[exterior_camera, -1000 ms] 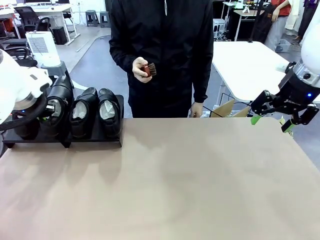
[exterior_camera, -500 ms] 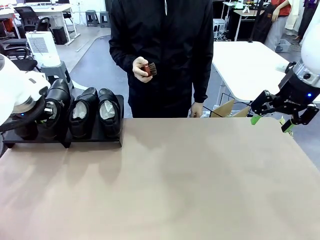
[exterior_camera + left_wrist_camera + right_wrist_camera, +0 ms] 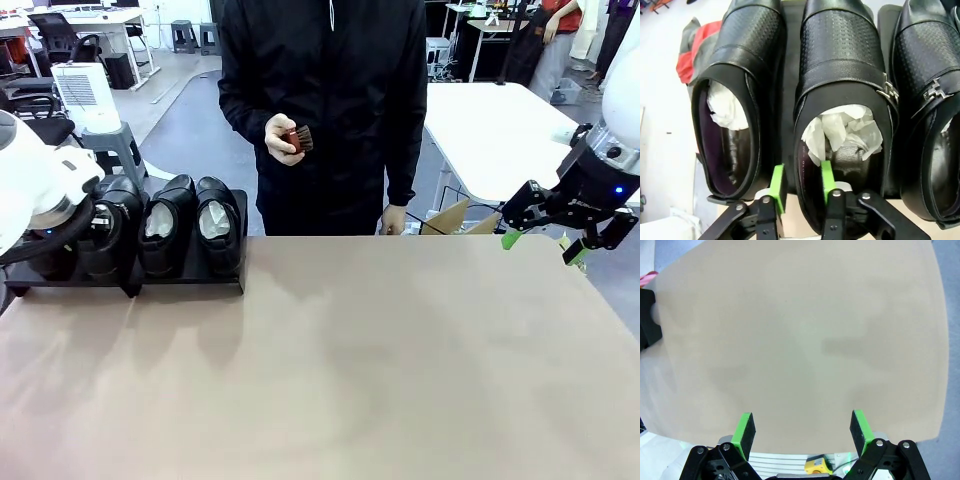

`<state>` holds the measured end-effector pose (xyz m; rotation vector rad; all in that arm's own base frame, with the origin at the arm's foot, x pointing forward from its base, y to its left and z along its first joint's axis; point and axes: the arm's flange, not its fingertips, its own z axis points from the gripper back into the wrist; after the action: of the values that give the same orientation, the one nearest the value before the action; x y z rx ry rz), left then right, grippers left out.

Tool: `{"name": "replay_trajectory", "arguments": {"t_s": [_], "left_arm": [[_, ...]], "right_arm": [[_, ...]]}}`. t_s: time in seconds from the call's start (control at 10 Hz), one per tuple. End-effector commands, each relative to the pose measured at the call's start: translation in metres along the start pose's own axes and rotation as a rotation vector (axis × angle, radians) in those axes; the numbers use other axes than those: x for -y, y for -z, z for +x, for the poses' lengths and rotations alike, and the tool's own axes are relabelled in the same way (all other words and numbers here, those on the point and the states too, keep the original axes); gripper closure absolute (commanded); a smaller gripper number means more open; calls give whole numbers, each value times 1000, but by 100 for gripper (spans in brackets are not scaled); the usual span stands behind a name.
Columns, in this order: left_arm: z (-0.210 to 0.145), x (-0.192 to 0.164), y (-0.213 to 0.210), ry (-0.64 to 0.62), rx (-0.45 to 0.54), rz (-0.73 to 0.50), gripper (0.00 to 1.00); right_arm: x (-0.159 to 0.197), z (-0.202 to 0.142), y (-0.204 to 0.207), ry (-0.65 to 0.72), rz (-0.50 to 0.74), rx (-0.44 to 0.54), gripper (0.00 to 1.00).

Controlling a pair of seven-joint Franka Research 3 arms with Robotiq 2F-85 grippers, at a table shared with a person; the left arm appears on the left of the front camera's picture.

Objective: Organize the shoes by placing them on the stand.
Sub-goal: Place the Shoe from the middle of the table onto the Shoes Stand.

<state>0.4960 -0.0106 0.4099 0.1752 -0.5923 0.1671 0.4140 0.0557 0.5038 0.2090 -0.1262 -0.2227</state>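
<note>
- On the stand at the far left of the table: the shoes stand side by side, toes toward the far side, heels toward the robot. Front view gives 3 clearly; anything further left is hidden behind the left arm.
- Left wrist view: 3 shoes close up, glossy black with perforated vamps. Middle shoe carries white paper stuffing and a strap with a metal buckle. Shoe at picture left also has paper inside. Shoe at picture right is cut by the frame edge and shows a buckle.
- Left pincer: jaws partly apart, a narrow gap. 1 green pad sits inside the middle shoe's heel opening, the other outside it, between that shoe and the shoe at picture left. The heel-side wall of the middle shoe runs between the pads; cannot tell whether the pads press on it.
- Front view: left arm's white wrist sits low over the leftmost end of the stand.
- Right pincer: jaws wide, nothing between them, hanging above the table's far right corner, well apart from the shoes. Right wrist view: its green pads over bare tan table.
- Far side: person in dark jacket stands behind the table, 1 hand holding a small reddish-brown brush at chest height.
</note>
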Motion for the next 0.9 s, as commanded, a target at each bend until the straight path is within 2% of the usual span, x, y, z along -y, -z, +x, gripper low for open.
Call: {"name": "replay_trajectory", "arguments": {"t_s": [0.0,0.1,0.8], "left_arm": [[1,3,6,-28,28,31,3],[3,4,1,-22,43,37,0],[18,-9,-61,-23,111,66,0]], "right_arm": [[0,2,-3,0,-10,0,0],[0,2,-3,0,-10,0,0],[0,2,-3,0,-10,0,0]]}}
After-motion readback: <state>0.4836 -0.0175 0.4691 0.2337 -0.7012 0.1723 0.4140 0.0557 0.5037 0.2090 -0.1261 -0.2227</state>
